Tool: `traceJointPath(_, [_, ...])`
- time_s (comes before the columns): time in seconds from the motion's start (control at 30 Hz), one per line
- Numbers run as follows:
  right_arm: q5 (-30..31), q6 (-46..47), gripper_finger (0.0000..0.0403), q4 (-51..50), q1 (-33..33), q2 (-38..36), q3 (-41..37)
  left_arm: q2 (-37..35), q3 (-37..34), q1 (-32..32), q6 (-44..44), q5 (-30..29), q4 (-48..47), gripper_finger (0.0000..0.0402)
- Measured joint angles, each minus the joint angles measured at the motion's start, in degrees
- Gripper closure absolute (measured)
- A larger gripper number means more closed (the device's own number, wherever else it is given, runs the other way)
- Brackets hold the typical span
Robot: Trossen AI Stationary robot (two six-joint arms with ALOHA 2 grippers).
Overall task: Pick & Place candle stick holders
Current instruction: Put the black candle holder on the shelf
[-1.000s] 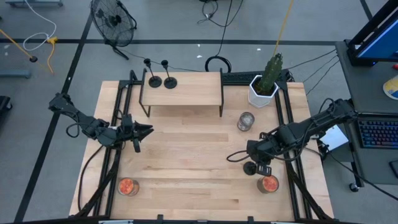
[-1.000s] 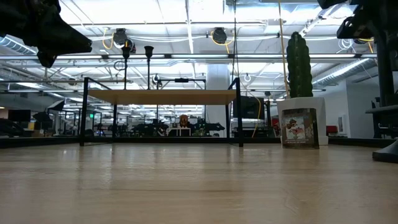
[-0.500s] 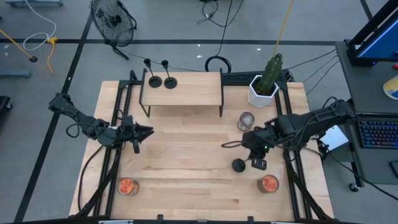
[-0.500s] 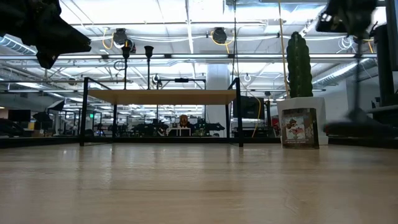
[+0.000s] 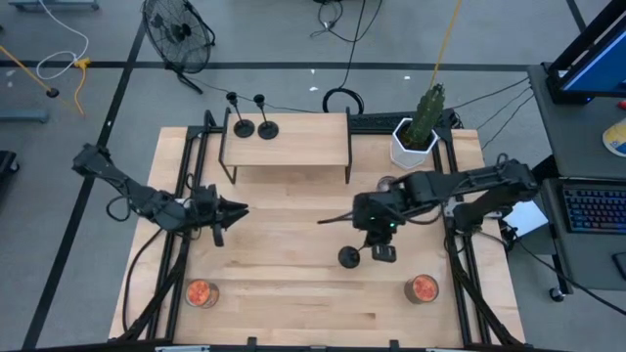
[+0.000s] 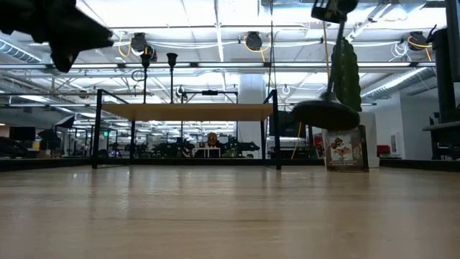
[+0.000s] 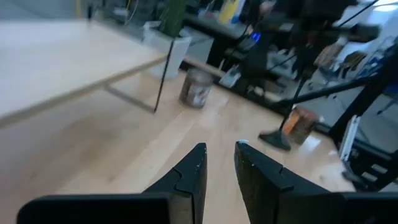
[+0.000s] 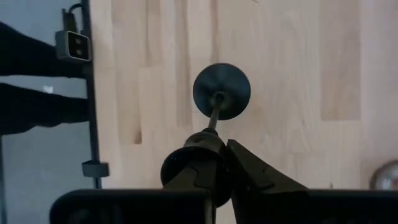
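Note:
Two black candle stick holders [image 5: 243, 127] [image 5: 267, 127] stand on their disc bases at the left end of the wooden shelf [image 5: 303, 137]. A third holder [image 5: 349, 257] hangs in my right gripper [image 5: 369, 233], which is shut on it over the middle right of the table. In the low view its disc base [image 6: 325, 114] floats well above the tabletop. In the right wrist view the base [image 8: 221, 91] shows below the fingers. My left gripper [image 5: 235, 208] is open at the table's left side, nothing between its fingers [image 7: 219, 155]. My right gripper pinches the holder's top end [image 8: 204, 144], at the upper end of the thin stem, between its two fingers. The fingers come from above, slanting down. The holder hangs below them, slightly tilted, its disc base [image 6: 325, 114] lifted clear of the table.
A cactus in a white pot [image 5: 416, 137] stands at the far right. A tin can [image 5: 386, 184] sits beside my right arm. Two orange-topped cans [image 5: 201, 293] [image 5: 423, 288] stand near the front edge. Bare wood lies across the table's middle.
My right gripper has carried the holder up and toward the table's left, away from the orange-topped can at the front right. The holder's base, low near the tabletop a second ago, now hangs clear above it.

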Motion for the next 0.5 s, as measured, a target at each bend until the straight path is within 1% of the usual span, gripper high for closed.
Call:
traceJointPath(0.13, [-2.6, -2.6, 0.0392, -0.6, -1.0, 3.4, 3.5, 3.8, 0.0, 1.3, 5.7, 2.1, 10.0, 0.0313])
traceJointPath(0.23, [-2.6, -4.3, 0.0392, -1.4, -1.7, 5.0, 5.5, 6.6, 0.0, 2.6, 8.7, 4.6, 16.7, 0.0313])
traceJointPath(0.43, [-2.6, -6.7, 0.0392, -1.6, -3.0, 6.9, 7.7, 12.1, 0.1, 5.6, 10.6, 11.9, 27.1, 0.0312])
traceJointPath(0.5, [-2.6, -7.5, 0.0392, -1.4, -3.4, 7.4, 8.1, 13.9, 0.1, 6.6, 10.5, 13.4, 29.3, 0.0304])
